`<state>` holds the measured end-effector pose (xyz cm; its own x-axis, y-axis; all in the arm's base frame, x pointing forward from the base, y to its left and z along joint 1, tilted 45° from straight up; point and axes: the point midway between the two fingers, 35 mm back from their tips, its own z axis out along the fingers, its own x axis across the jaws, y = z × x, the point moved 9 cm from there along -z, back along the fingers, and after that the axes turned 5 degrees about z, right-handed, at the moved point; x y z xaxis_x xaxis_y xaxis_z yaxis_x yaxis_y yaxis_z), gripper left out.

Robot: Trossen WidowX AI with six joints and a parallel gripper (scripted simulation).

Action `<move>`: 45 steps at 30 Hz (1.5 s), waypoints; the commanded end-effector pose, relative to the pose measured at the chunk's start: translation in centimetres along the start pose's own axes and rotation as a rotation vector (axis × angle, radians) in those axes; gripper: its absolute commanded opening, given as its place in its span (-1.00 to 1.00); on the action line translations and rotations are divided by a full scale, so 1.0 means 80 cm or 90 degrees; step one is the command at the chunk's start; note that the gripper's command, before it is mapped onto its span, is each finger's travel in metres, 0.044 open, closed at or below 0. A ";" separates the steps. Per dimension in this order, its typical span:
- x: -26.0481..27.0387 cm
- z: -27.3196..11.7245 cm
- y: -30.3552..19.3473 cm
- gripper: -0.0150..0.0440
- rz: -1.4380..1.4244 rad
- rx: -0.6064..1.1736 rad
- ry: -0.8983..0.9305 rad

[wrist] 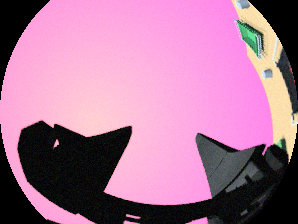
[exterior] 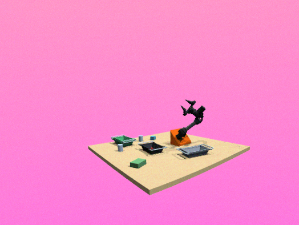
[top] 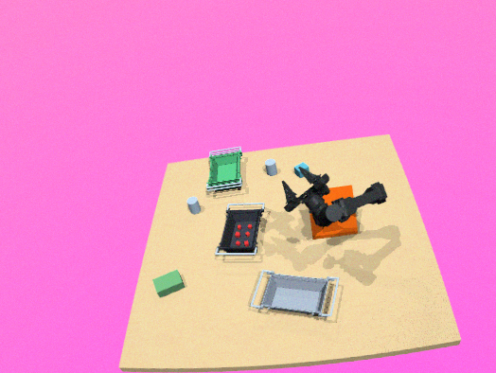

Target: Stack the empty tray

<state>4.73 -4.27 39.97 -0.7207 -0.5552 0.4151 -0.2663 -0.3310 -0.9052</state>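
The black tray (top: 229,234) (exterior: 157,150) (wrist: 287,75) stands upright on the table with several red blocks (top: 238,234) inside. Its far bar (top: 246,204) and near bar (top: 237,254) are swung out beyond its ends. An empty grey tray (top: 298,298) (exterior: 195,153) stands upright nearer the front, with bars (top: 256,289) (top: 335,297) out over its ends. An empty green tray (top: 226,171) (exterior: 123,140) (wrist: 250,37) stands at the back left, with bars at its ends. My gripper (top: 292,175) (exterior: 183,103) (wrist: 165,133) is open and empty, raised high above the table, away from all trays.
Two grey cylinders (top: 271,167) (top: 193,205) stand near the green tray. A blue cube (top: 301,169) (exterior: 153,137) is at the back. A green block (top: 168,283) (exterior: 138,163) lies at the left front. The arm stands at an orange base (top: 336,232) (exterior: 175,138).
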 end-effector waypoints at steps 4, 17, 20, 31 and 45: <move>0.000 0.000 0.000 0.51 0.000 0.000 0.000; -0.119 0.040 -0.061 -0.21 -0.593 0.122 -0.275; -0.170 0.056 -0.065 -0.21 -0.758 0.177 -0.385; -0.317 0.099 -0.039 -0.21 -1.134 0.483 -0.819; -0.469 0.148 0.058 -0.21 -0.808 1.180 -1.241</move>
<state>35.41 6.26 24.94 0.2608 0.8252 0.5011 0.9557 -0.2939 -0.0135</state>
